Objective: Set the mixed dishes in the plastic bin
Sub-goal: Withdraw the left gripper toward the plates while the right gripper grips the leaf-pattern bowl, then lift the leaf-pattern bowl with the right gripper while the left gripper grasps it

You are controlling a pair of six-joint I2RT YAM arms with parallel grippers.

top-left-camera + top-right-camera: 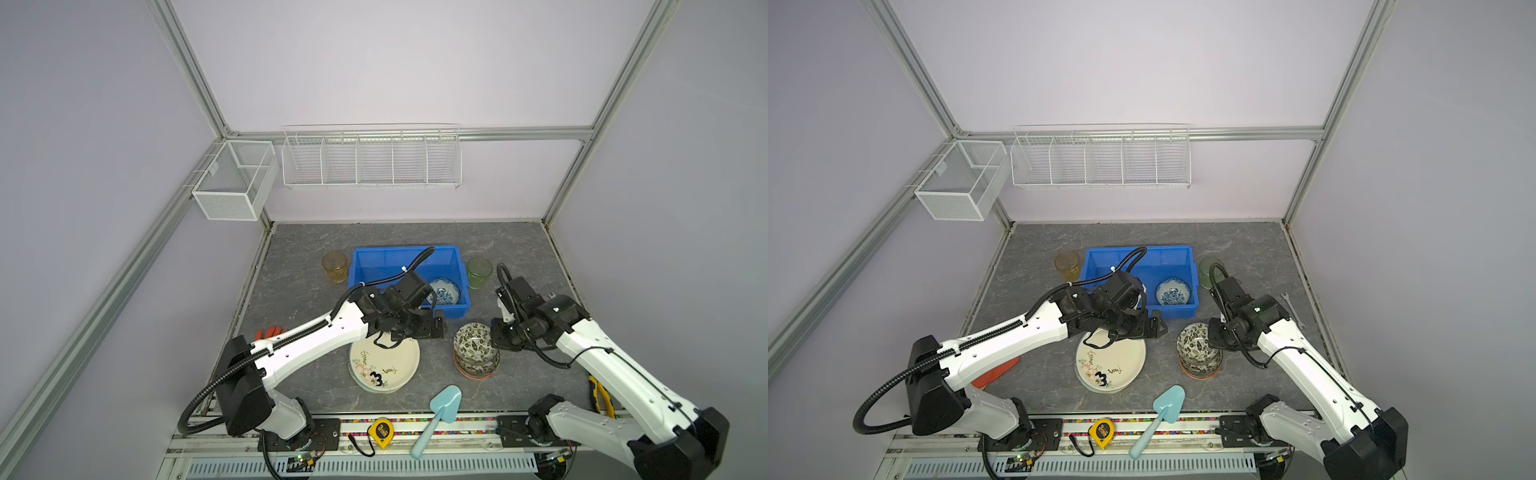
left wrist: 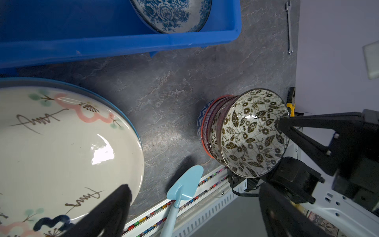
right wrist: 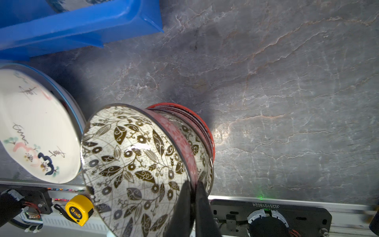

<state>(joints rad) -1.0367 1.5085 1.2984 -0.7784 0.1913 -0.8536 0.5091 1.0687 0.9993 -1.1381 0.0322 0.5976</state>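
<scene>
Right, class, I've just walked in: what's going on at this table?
Two robot arms are clearing dishes into the blue bin. The right end effector is shut on the rim of the leaf-patterned bowl topping the bowl stack. The left end effector is open above the plate stack. One blue bowl already lies in the bin; the amber cup and green cup stand either side.

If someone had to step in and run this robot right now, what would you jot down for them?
Left hand: open, over the far edge of the plate stack, holding nothing.
Right hand: shut on the rim of the leaf-patterned bowl atop the bowl stack.
Done: one blue bowl is in the blue bin.
To do: stacked bowls, plates, amber cup and green cup, all on the table outside the bin.
</scene>
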